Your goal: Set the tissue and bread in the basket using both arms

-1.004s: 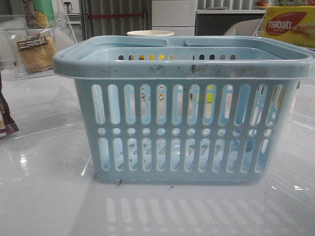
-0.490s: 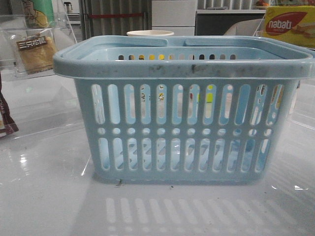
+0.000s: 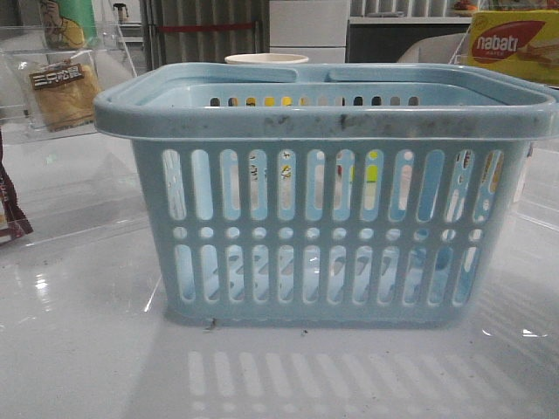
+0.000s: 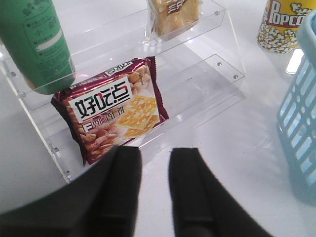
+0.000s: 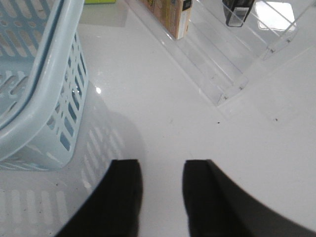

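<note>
The bread (image 3: pixel 63 94) is being displayed on a clear shelf (image 3: pixel 105 52), upper left; a yellow wafer box, upper right. The basket (image 3: pixel 323 118) is being kept central. Left gripper (image 4: pixel 155 170) and right gripper (image 5: pixel 161 182) are being held narrowly parted, empty.

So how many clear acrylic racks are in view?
2: the left rack, beside the basket, holds the bread; the right rack stands on the basket's other side. Others may hide behind the basket.
</note>
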Controlling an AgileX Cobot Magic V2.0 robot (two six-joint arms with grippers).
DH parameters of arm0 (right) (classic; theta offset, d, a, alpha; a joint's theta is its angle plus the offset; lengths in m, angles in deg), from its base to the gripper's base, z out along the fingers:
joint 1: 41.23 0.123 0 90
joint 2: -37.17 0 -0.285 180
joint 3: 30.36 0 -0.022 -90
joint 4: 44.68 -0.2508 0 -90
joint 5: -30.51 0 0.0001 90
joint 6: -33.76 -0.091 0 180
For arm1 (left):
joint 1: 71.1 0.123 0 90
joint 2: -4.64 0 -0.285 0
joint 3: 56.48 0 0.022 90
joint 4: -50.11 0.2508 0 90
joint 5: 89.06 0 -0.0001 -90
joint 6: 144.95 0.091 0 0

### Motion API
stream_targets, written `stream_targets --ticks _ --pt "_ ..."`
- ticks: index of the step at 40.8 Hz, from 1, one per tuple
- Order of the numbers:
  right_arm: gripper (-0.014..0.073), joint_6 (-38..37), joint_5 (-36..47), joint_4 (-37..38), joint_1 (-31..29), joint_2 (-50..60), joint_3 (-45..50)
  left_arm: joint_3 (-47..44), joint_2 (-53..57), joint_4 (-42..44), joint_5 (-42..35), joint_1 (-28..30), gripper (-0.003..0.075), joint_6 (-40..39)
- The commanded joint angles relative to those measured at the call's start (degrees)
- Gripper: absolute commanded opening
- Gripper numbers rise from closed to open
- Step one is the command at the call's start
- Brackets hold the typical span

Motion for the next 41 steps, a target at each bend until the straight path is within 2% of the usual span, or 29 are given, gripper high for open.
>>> stream_targets --ticks 1,4,10,20,41 --pt "0.0509 0.39 4.07 1.18 0.06 -1.86 -2.12 1.55 -0.74 -0.07 -5.17 -0.35 0.0463 -0.1" --pt "0.0507 0.39 4.25 1.89 -0.38 -3.64 -2.38 1.55 -0.97 -0.07 -5.39 -0.35 0.0487 -0.1" --pt "0.0507 0.39 4.46 1.9 -4.32 -8.82 -4.79 1.55 -1.1 -0.07 -5.64 -0.35 0.0468 -0.1" --pt "0.0507 0.39 5.5 1.85 -11.33 -20.65 -14.62 1.55 -1.1 -0.07 -5.64 -0.35 0.0454 -0.1" --pt "0.0507 0.39 5.65 1.81 -12.11 -47.38 -40.83 1.55 -1.1 -0.07 -5.73 -0.35 0.0454 -0.1"
